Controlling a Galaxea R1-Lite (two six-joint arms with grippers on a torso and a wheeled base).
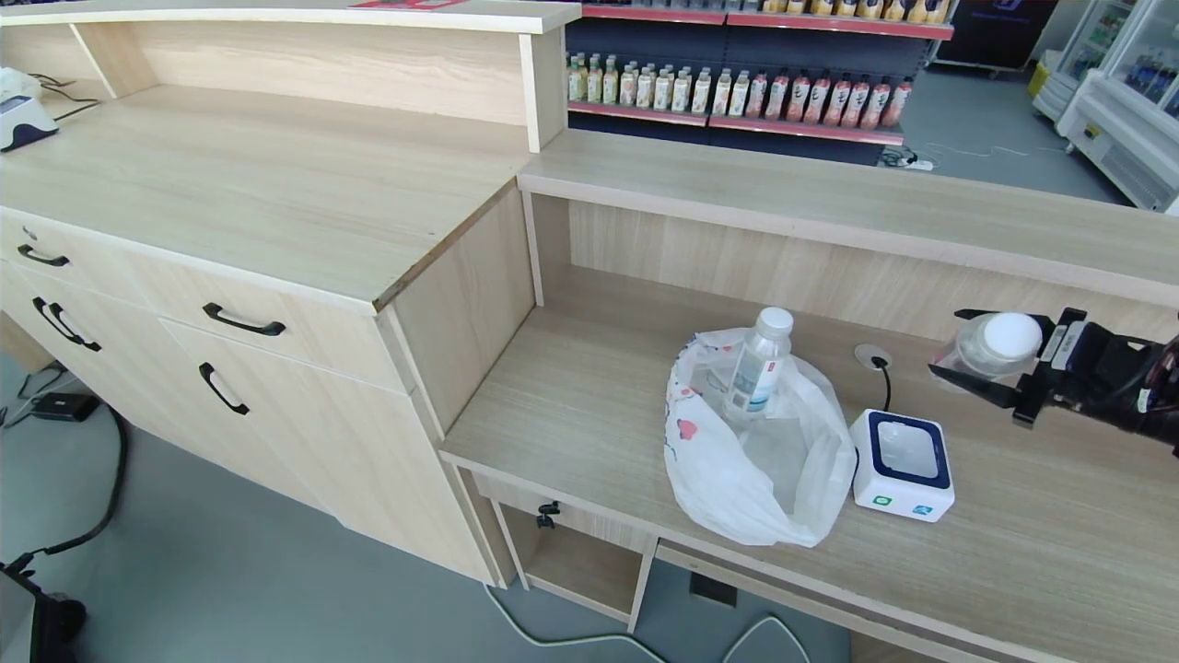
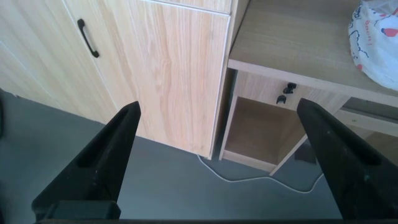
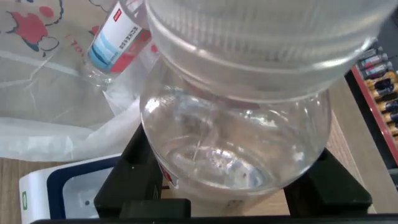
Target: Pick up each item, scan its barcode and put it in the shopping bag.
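My right gripper [image 1: 978,357] is shut on a clear water bottle [image 1: 990,350] with a white cap, held on its side in the air above the counter, up and to the right of the white barcode scanner [image 1: 903,463]. In the right wrist view the held bottle [image 3: 239,118] looms close, with the scanner [image 3: 68,193] and the bag [image 3: 43,93] beneath. The white shopping bag [image 1: 737,460] lies open on the counter left of the scanner, with another water bottle [image 1: 760,364] standing in it. My left gripper [image 2: 217,155] hangs open over the floor by the cabinet.
The lower counter [image 1: 1059,552] has bare wood right of the scanner. A cable grommet [image 1: 872,356] sits behind the scanner. A raised ledge [image 1: 829,207] runs along the back, and a taller cabinet [image 1: 276,184] with drawers stands to the left.
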